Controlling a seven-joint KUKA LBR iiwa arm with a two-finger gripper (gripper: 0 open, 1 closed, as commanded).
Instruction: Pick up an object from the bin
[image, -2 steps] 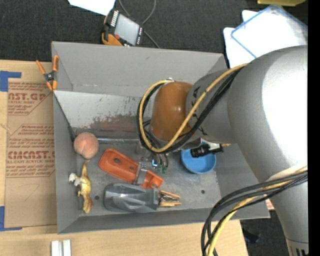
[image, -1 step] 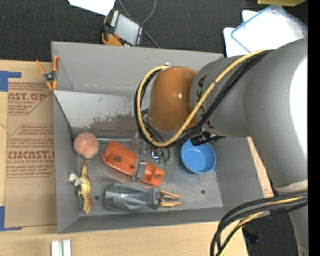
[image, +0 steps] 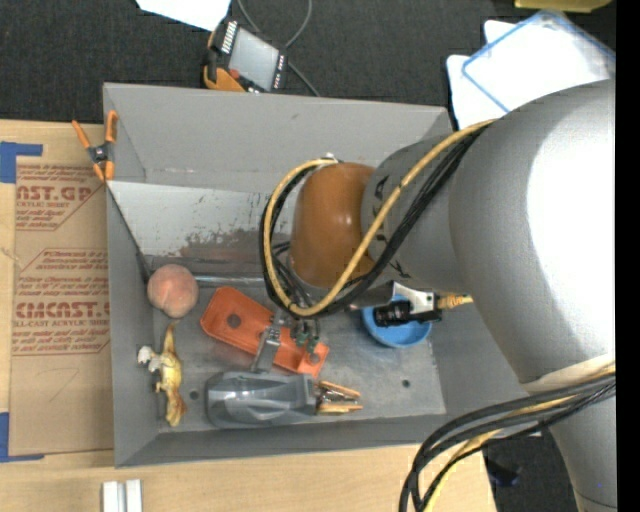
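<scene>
Overhead cam: the gripper (image: 290, 345) is down right on the flat orange plastic piece (image: 233, 321) mid-floor of the bin (image: 130, 230), and honestly I can't tell if it's clamped or loose. There's a pinkish ball (image: 172, 290) to the left, a grey lump (image: 255, 398) just below, and a blue cup (image: 398, 330) off right.

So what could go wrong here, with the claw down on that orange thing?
The claw sits at the edge of the orange plastic piece, so a grip there might slip. The grey object lies beside it and could get nudged or caught. The arm's looping cables hang low and might snag.
</scene>
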